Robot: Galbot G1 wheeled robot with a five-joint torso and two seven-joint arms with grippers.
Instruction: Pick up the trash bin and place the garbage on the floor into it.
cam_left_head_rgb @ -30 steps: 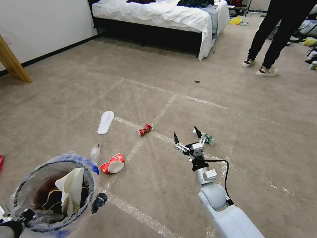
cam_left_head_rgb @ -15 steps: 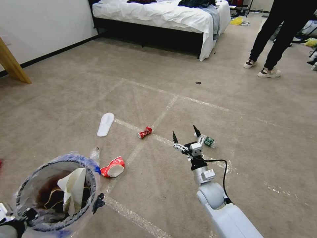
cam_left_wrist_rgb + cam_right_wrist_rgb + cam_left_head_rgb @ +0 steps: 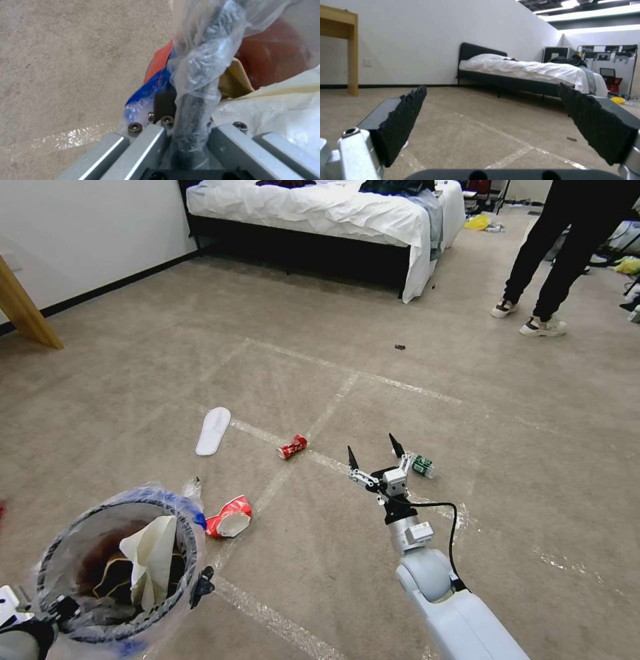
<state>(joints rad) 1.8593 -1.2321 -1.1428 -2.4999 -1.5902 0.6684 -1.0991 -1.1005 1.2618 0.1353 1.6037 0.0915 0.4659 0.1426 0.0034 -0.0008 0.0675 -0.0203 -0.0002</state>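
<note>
The trash bin (image 3: 127, 505), greyish with a clear blue-edged liner, is held up at my lower left. White paper (image 3: 153, 560) and brown paper lie inside it. My left gripper (image 3: 190, 130) is shut on the bin's bagged rim (image 3: 196, 100). On the floor (image 3: 373, 380) lies garbage: a crushed red-and-white cup (image 3: 229, 517), a crushed red can (image 3: 292, 446), a green-labelled bottle (image 3: 420, 465) and a clear wrapper (image 3: 192, 488). Above the carpet, just left of the bottle, my right gripper (image 3: 372, 445) is open and holds nothing. Its jaws stand wide in the right wrist view (image 3: 493, 117).
A white slipper (image 3: 213, 430) lies left of the can. A bed (image 3: 320, 213) stands at the back, and a wooden leg (image 3: 23, 307) rises at the far left. A person's legs (image 3: 553, 260) are at the back right. A small dark scrap (image 3: 399, 347) lies mid-floor.
The whole picture has shifted slightly, so the camera moved a little. The right gripper stays open near the bottle, and the left keeps its hold on the bin.
</note>
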